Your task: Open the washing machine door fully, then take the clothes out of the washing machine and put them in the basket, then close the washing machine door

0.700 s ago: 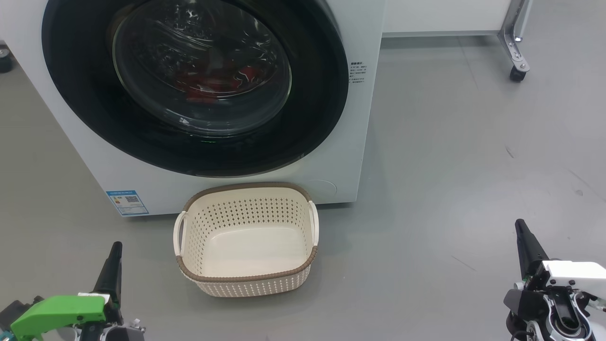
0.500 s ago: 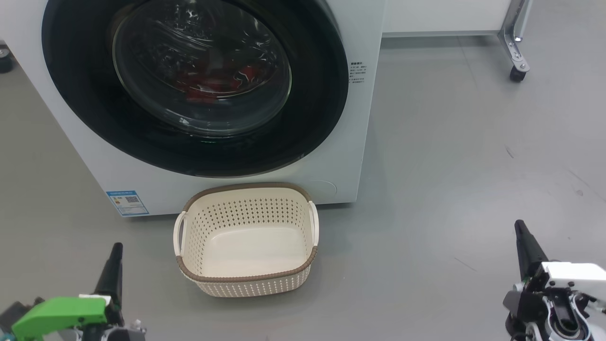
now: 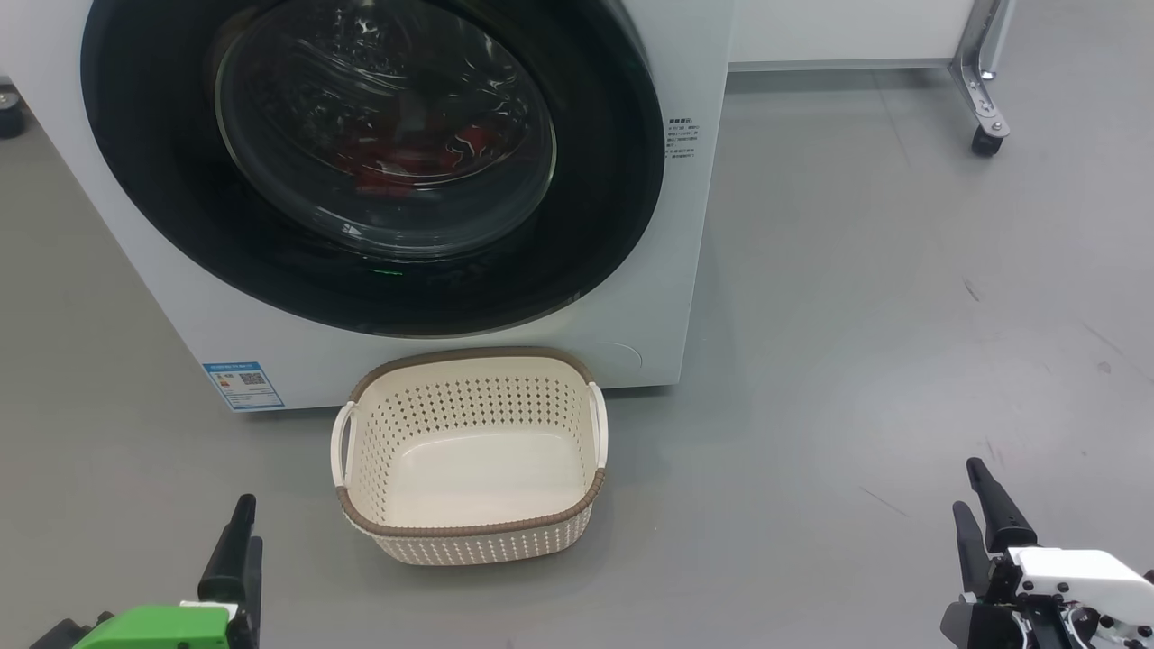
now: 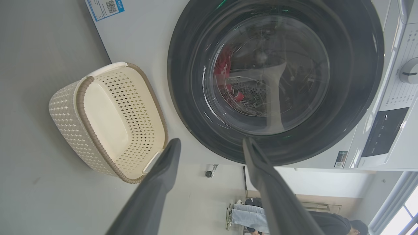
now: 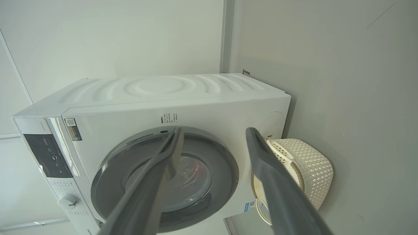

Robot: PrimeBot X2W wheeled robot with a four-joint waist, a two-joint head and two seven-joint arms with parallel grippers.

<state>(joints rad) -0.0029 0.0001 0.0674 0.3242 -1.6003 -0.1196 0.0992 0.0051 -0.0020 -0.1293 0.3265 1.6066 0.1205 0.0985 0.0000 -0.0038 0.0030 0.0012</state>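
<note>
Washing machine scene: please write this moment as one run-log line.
door: looks shut | clothes: inside machine | basket: empty | left gripper: open, free | right gripper: open, free

The left gripper [image 3: 250, 521] was built with two long, dark grey fingers [image 4: 156, 182], tapered to narrow tips, and was capped by a bright green housing [image 3: 153, 626]. The right gripper [image 3: 966, 485] was fitted with matching dark fingers, mounted under a white housing [image 3: 1073, 577] with black mechanical parts.

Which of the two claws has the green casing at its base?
The left claw, at the head view's lower left: a bright green casing sits at its base, whereas the right claw has a white casing.
</note>
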